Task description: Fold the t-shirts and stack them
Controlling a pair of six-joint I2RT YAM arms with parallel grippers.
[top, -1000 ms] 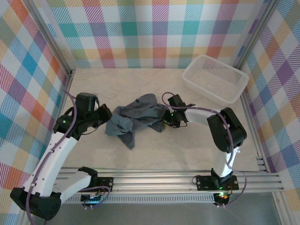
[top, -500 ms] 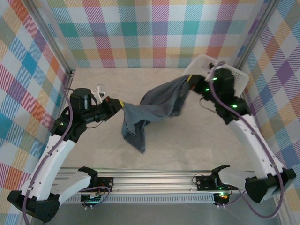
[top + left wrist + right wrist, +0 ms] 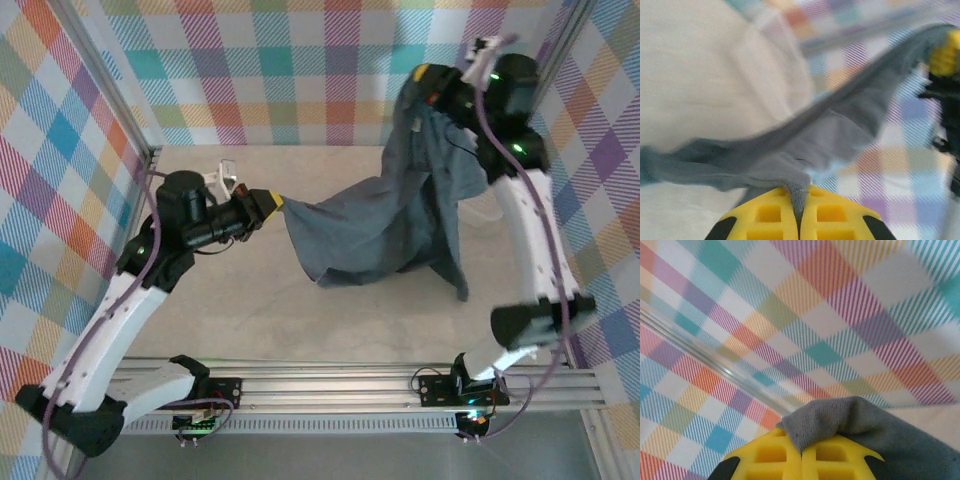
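One dark grey t-shirt (image 3: 390, 220) hangs stretched in the air between my two grippers, its lower folds trailing down toward the table. My left gripper (image 3: 272, 203) is shut on one edge of it at mid-left. In the left wrist view the cloth (image 3: 830, 135) is pinched between the yellow pads (image 3: 770, 215) of that gripper (image 3: 799, 192). My right gripper (image 3: 421, 84) is raised high at the back right, shut on another edge. The right wrist view shows grey fabric (image 3: 900, 440) bunched over that gripper (image 3: 801, 441).
A sliver of the white basket (image 3: 487, 213) peeks out between the hanging shirt and my right arm. Plaid walls enclose the table on three sides, with a metal post (image 3: 555, 40) in the back right corner. An aluminium rail (image 3: 330, 385) runs along the near edge.
The shirt went from a crumpled heap on the table to a sheet lifted and pulled apart. My right arm swung up and back to the right; my left gripper rose slightly.
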